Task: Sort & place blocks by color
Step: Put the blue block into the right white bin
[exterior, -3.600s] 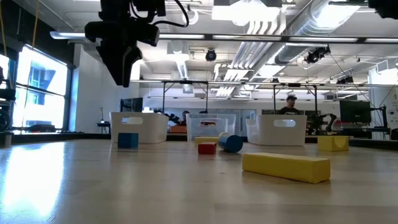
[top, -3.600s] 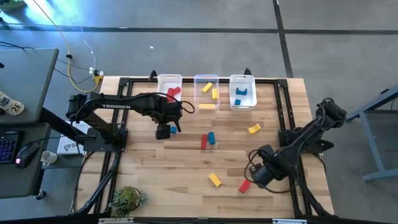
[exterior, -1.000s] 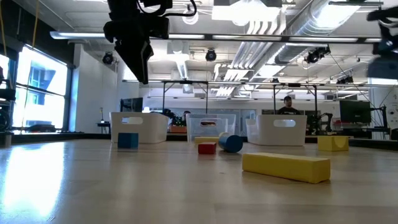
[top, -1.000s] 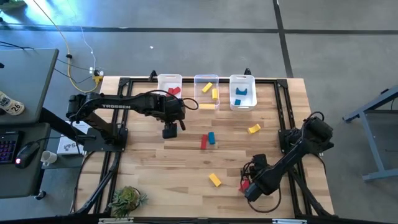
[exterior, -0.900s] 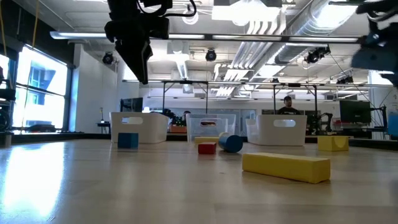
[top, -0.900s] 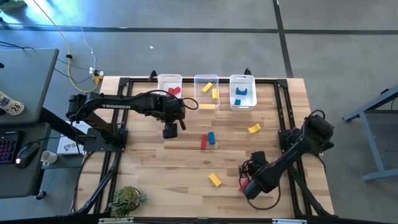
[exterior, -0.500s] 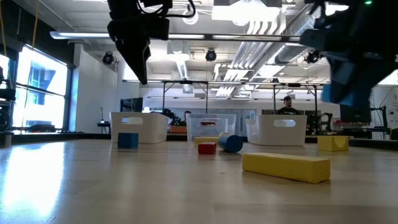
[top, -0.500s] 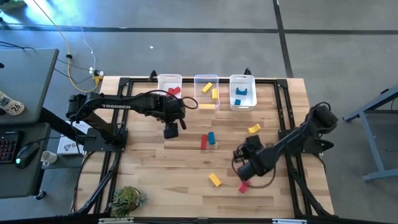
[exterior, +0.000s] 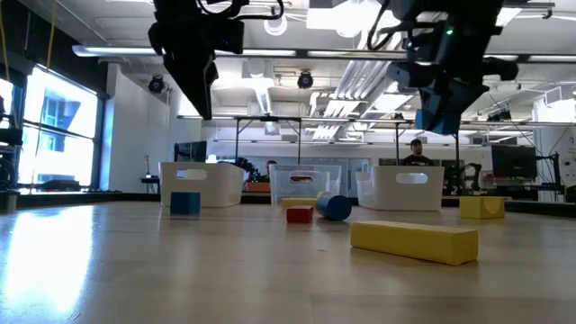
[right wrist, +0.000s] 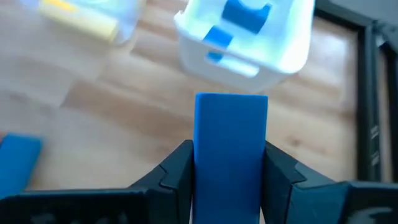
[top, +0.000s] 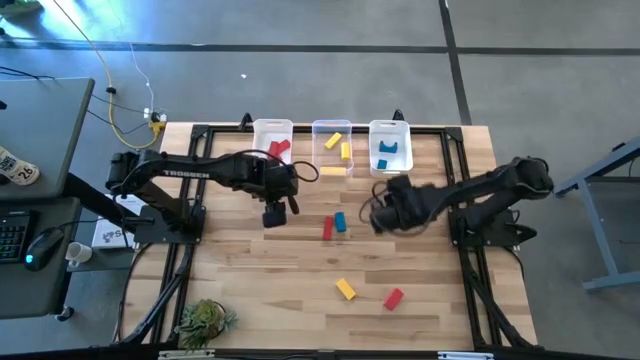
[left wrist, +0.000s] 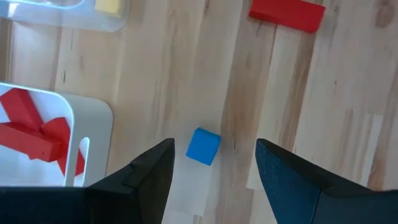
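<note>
Blocks are split between three bins at the table's far edge and the bare wood. Left bin holds red blocks; left gripper hangs just in front of it, fingers half open, nothing between them. Left wrist view shows a small blue cube on the wood below those fingers, beside the left bin. Middle bin holds yellow blocks. In front of it on the table a red bar and a blue bar lie side by side, nearly touching. Near the front edge lie a yellow bar and, right of it, a red block, apart from each other. Right gripper is above the table in front of the right bin, fingers clamped on a blue block, off the table. Right bin has blue blocks inside. A yellow block shows far right in the low view; in the high view the right arm covers that spot.
</note>
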`<state>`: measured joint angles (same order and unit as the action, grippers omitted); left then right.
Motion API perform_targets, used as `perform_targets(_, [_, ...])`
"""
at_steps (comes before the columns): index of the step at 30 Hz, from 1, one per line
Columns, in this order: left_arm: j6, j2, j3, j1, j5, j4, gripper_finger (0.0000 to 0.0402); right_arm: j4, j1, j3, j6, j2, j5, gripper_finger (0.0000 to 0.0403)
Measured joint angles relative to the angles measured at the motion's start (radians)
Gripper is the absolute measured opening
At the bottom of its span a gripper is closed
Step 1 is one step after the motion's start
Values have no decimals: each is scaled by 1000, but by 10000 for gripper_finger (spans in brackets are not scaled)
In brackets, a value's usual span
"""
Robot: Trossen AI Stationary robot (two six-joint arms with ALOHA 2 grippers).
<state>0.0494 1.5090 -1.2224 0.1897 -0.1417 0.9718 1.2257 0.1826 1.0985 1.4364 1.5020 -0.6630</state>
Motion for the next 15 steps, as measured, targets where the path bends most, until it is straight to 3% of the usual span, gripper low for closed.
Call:
perform_targets(6, [0,0,0,-49,0,0,213,-37,-192,0,-223,-5,-4,109])
perform_targets(15, [23,0,0,-144,0,0,213,-231,-438,0,-556,-5,30,109])
